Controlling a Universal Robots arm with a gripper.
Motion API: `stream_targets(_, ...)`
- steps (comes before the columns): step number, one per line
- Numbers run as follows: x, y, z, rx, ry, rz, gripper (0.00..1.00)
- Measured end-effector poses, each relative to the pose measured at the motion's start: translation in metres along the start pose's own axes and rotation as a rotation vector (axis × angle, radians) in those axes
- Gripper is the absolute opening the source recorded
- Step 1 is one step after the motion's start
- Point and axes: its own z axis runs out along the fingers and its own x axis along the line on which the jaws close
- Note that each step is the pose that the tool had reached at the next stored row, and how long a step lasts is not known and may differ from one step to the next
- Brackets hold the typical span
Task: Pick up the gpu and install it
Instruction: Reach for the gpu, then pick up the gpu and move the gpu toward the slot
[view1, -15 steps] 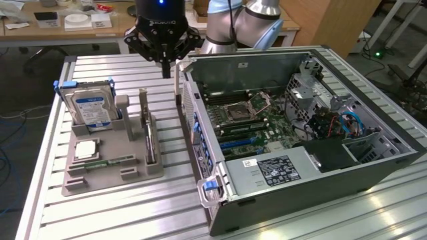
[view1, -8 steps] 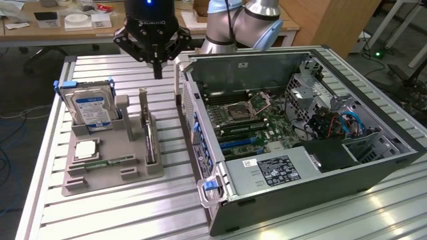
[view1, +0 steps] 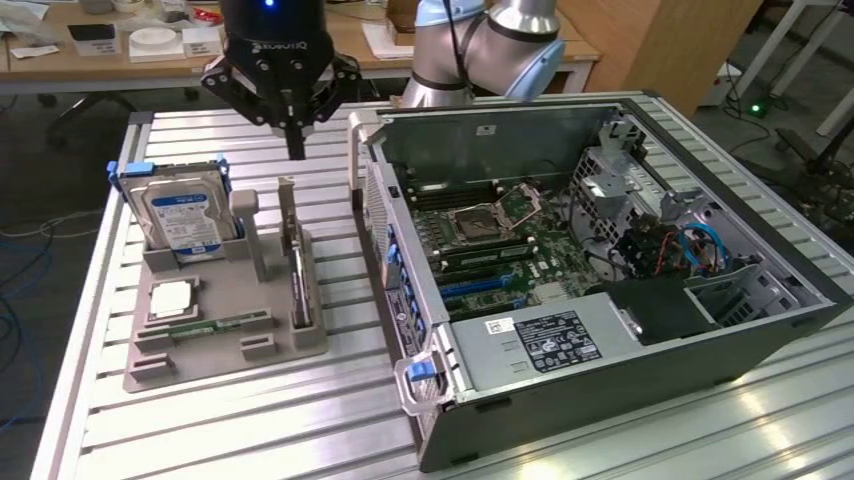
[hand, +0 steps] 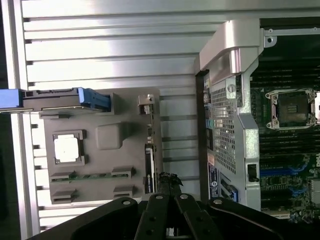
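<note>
- one hard drive (view1: 180, 215) stands upright at the exterior view's left end of the single grey tray (view1: 227, 362) on the bench (view1: 267, 430).
- one processor chip (view1: 171, 298) and one memory stick (view1: 220, 325) lie flat in tray pockets in front of the drive.
- one gpu (view1: 299, 285) stands on its long edge in the tray slot nearest the case, not yet picked up.
- one tool (view1: 296, 148) hangs above the gpu's far end, clear of it, fingers pressed together and holding nothing.
- step in hand, as i judge it: the approach before the pick. taking the card calls for parted fingers lined up across its thin top edge, then a straight descent that spares the components.
- one open computer case (view1: 747, 340) lies on its side at the exterior view's right, just beside the tray, its motherboard (view1: 507, 250) exposed.
</note>
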Motion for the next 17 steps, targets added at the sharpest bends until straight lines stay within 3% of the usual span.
stream_targets(9,0.021,-0.0016,-0.0005,0.0000,0.0000,0.000,0.11)
stream_targets(17,0.022,-0.0017,-0.0006,0.0000,0.0000,0.000,0.11)
